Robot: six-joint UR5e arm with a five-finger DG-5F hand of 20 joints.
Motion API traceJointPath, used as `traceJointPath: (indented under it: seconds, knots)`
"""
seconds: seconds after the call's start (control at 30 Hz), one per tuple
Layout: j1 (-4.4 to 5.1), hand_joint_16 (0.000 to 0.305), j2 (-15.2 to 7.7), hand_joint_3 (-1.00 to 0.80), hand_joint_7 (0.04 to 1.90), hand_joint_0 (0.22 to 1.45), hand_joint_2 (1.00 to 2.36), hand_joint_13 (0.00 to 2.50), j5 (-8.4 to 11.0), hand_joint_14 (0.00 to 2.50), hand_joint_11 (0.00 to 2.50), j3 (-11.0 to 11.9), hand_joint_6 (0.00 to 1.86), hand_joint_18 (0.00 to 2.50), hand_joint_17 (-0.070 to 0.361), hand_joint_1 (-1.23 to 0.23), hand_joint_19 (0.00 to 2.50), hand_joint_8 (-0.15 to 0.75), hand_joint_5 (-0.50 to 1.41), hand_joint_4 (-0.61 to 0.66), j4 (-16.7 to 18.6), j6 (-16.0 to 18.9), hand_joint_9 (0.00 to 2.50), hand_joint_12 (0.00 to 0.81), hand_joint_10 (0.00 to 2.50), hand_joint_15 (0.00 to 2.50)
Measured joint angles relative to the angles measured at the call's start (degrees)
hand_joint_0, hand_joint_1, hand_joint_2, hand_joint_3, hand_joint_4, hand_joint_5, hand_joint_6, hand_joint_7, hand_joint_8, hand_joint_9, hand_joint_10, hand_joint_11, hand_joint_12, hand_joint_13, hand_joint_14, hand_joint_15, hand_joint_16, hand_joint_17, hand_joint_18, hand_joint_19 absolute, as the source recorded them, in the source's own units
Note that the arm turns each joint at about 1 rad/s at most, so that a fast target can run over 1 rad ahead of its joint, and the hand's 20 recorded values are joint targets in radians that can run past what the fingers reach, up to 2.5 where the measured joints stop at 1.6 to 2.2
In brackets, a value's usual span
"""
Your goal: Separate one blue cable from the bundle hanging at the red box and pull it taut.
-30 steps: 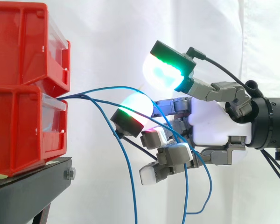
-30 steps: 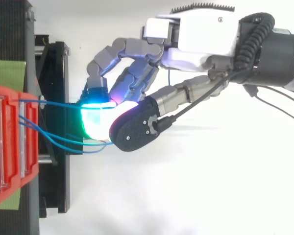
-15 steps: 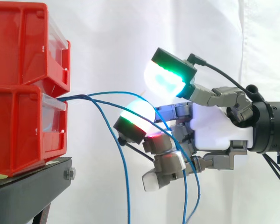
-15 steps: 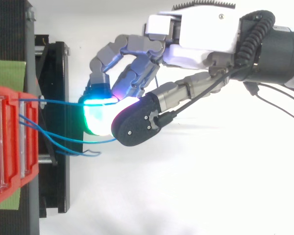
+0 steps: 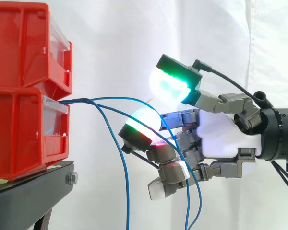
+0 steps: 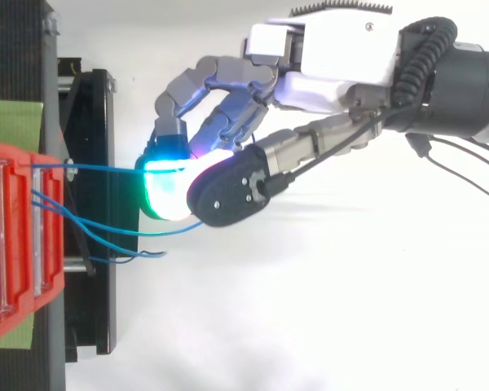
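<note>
The hand (image 5: 221, 139) has eased a little to the right, away from the stacked red bins (image 5: 24, 134), and that has begun to sort the bundle out. Its fingers are curled round one blue cable (image 6: 98, 168), with the thumb pad raised above them. From above, that cable now runs nearly straight from the bin front to the glowing fingertips (image 6: 165, 159). From the side it still arcs gently upward out of the gap between the bins, so I'd say it is not yet fully taut.

The other cables (image 5: 126, 191) have dropped. The wide loop that hung below the hand a second ago is gone, and they fall almost straight down. One loose end (image 6: 151, 255) lies clear of the fingers, just off the black stand (image 5: 33, 191). One strand still brushes the thumb's underside. A further pull to the right looks needed.
</note>
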Motion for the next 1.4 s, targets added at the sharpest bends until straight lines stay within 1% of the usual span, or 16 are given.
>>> traceJointPath:
  seconds: [0.13, 0.33, 0.53, 0.73, 1.0, 1.1, 1.13, 1.23, 1.3, 1.4]
  knots:
    - [-0.18, 0.05, -0.21, -0.5, 0.92, 0.58, 1.0, 1.0, -0.02, 0.03, 1.35, -0.01, 0.88, 0.56, 0.112, -0.46, 0.57, 0.279, -0.22, 0.07, -0.09, 0.02, 0.95, 0.365, 0.01, 0.98]
    - [-0.58, 0.05, -1.39, -0.5, 0.92, 0.58, 1.0, 1.0, -0.07, 0.03, 1.36, -0.04, 0.88, 0.57, 0.111, -0.47, 0.58, 0.276, -0.22, 0.08, 0.31, 0.87, 0.95, 0.367, 0.01, 0.99]
    - [-0.57, 0.05, -1.6, -0.5, 0.92, 0.57, 1.0, 1.01, -0.07, 0.03, 1.35, -0.03, 0.88, 0.58, 0.112, -0.52, 0.58, 0.276, -0.22, 0.09, 1.01, 1.12, 0.94, 0.37, 0.01, 0.98]
    - [-0.43, 0.049, -1.64, -0.49, 0.94, 0.61, 1.0, 1.02, 0.06, 0.03, 1.36, -0.03, 0.9, 0.58, 0.11, -0.57, 0.58, 0.272, -0.22, 0.07, 2.06, 0.94, 0.95, 0.362, 0.01, 0.99]
    - [-0.42, 0.049, -1.62, -0.26, 0.98, 0.62, 1.02, 1.02, 0.06, 0.03, 1.37, -0.03, 0.94, 0.58, 0.111, -0.63, 0.57, 0.271, -0.22, 0.04, 2.37, 0.81, 0.96, 0.359, 0.01, 0.98]
    - [-0.44, 0.049, -1.61, -0.22, 1.0, 0.62, 1.02, 1.02, -0.05, 0.03, 1.37, -0.03, 0.94, 0.58, 0.111, -0.65, 0.57, 0.271, -0.22, 0.01, 2.37, 0.8, 0.96, 0.359, 0.01, 0.99]
    - [-0.44, 0.049, -1.62, -0.22, 0.99, 0.62, 1.02, 1.02, -0.08, 0.03, 1.38, -0.03, 0.94, 0.58, 0.111, -0.65, 0.57, 0.269, -0.22, 0.02, 2.41, 0.79, 0.96, 0.36, 0.01, 0.99]
    - [-0.45, 0.049, -1.59, -0.34, 0.95, 0.62, 1.01, 1.02, -0.09, 0.03, 1.36, -0.03, 0.94, 0.58, 0.111, -0.64, 0.58, 0.271, -0.22, 0.06, 2.57, 0.79, 0.96, 0.361, 0.01, 0.99]
    - [-0.46, 0.05, -1.59, -0.47, 0.95, 0.59, 1.0, 1.02, -0.05, 0.03, 1.35, -0.02, 0.93, 0.58, 0.112, -0.55, 0.58, 0.27, -0.21, 0.07, 2.77, 0.8, 0.97, 0.364, 0.01, 1.0]
    - [-0.55, 0.05, -1.62, -0.5, 0.97, 0.57, 1.0, 1.03, 0.03, 0.03, 1.35, 0.01, 0.93, 0.58, 0.113, -0.47, 0.59, 0.279, -0.21, 0.09, 2.97, 0.89, 0.98, 0.365, 0.01, 0.99]
